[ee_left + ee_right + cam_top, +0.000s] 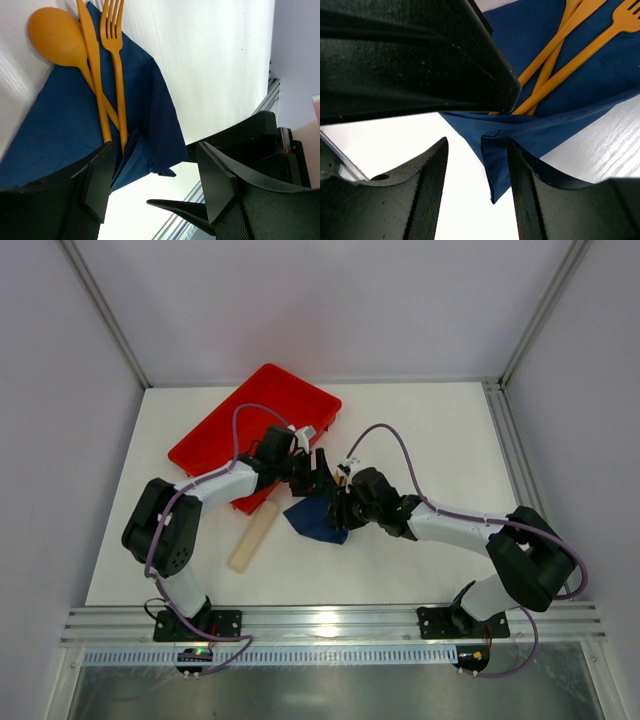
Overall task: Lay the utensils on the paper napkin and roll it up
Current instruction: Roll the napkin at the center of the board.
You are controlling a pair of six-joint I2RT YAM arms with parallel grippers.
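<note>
**Utensils laid on napkin; roll at its start**

Obs.: The utensils [107, 75], a spoon [55, 36], a knife [93, 65] and a fork [118, 85], are seen lying together on the paper napkin [55, 130]. The handles are bunched and crossed toward one corner of the napkin. The spoon's bowl overhangs the napkin's opposite edge onto the counter [210, 65]. The napkin is spread flat except at the corner by the handle ends, where a small flap is turned up.

Claws: The left claw [157, 185] is held wide open just above that turned-up corner, and nothing is gripped. The right claw [477, 195] is about half open, with the flap in the gap between its fingers. No pinch is seen, and contact with a finger cannot be told.

Surroundings: A beige strip [253, 538] lies beside the napkin on the left arm's side. A red tray [255, 415] lies beyond the napkin on that same side.

Judgement: The placing step is taken as done, and the rolling step as in hand but barely begun. For the next move, the flap would need to be pinched and carried over the handles. The cutlery would need to be kept from sliding off the napkin. The thin paper is judged likely to slip or crease under a loose grip.
</note>
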